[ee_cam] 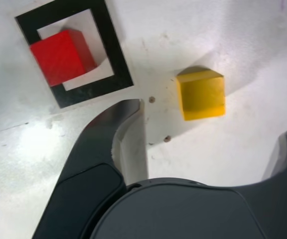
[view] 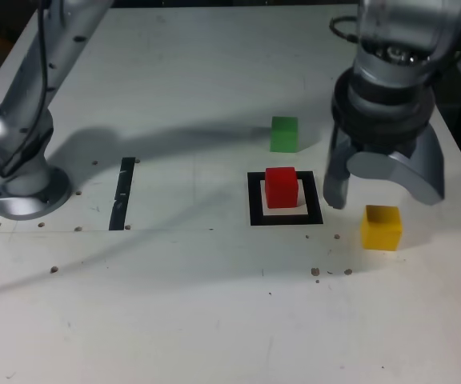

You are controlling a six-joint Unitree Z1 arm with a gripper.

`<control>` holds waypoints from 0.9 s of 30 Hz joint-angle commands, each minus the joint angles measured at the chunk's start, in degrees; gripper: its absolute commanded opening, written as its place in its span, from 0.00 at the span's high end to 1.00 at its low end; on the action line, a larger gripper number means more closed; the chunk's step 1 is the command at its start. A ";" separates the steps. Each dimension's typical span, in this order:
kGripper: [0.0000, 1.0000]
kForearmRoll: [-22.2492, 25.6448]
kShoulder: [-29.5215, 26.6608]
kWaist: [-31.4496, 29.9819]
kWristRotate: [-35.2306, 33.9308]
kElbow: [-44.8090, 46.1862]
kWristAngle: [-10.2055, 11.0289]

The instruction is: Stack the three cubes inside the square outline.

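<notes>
Your smooth grey curved-finger gripper (view: 382,188) was spread above the matte yellow cube (view: 381,228), right of the plain red cube (view: 282,188) inside the black-taped square outline (view: 258,214).

3 cubes, all on table (view: 174,320), well apart, none stacked. Exterior view: cube 1 (view: 282,188) sits in the square outline (view: 256,212), toward its left side. Behind the outline, cube 2 (view: 284,134). Right of the outline and a bit in front, cube 3 (view: 381,229). Tape strip (view: 122,194) lies well left of the outline, about level with it.
</notes>
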 commanded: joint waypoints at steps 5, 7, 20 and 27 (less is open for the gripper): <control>0.04 -0.43 3.37 -0.01 0.34 -1.20 -1.04; 0.05 -0.56 4.29 0.14 0.48 -1.37 -1.26; 0.08 -5.17 6.55 1.72 1.75 0.80 -1.08; 0.14 -6.04 7.47 2.17 2.25 1.17 -1.86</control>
